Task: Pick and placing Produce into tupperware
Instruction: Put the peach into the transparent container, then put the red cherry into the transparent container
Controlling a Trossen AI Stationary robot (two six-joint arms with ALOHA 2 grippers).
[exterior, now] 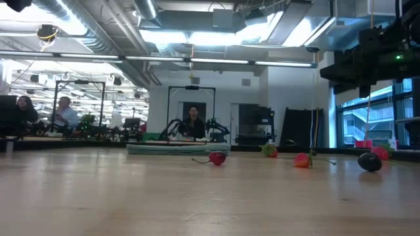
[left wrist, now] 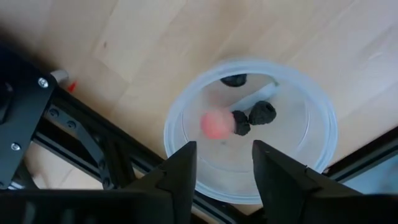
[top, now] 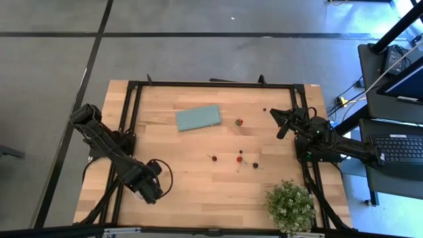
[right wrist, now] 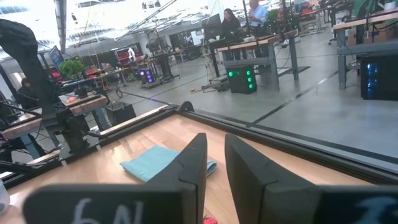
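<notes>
The tupperware point(left wrist: 320, 109), a round clear cup, sits at the table's near left corner beside the black frame rails. It holds a pink-red berry point(left wrist: 216, 124) and three dark ones point(left wrist: 262, 113). My left gripper point(left wrist: 224, 168) point(top: 151, 190) is open and points down over the cup's inside. Loose produce lies mid-table: red berries point(top: 239, 122) point(top: 239, 159) and dark ones point(top: 255, 165) point(top: 264, 110) point(top: 213, 158). My right gripper point(top: 276, 123) point(right wrist: 215, 140) is raised near the table's far right, roughly level and pointing left. It is open by a narrow gap and holds nothing. My left gripper has its fingertips point(left wrist: 180, 171) over the cup's near rim and inside. I cannot tell whether they touch the cup.
A flat teal rectangle point(top: 198, 118) point(right wrist: 161, 163) lies toward the far side, left of centre. A bushy green potted plant point(top: 291, 206) stands at the near right corner. Black frame rails point(top: 132, 112) run along the table's edges. People sit at desks in the room beyond.
</notes>
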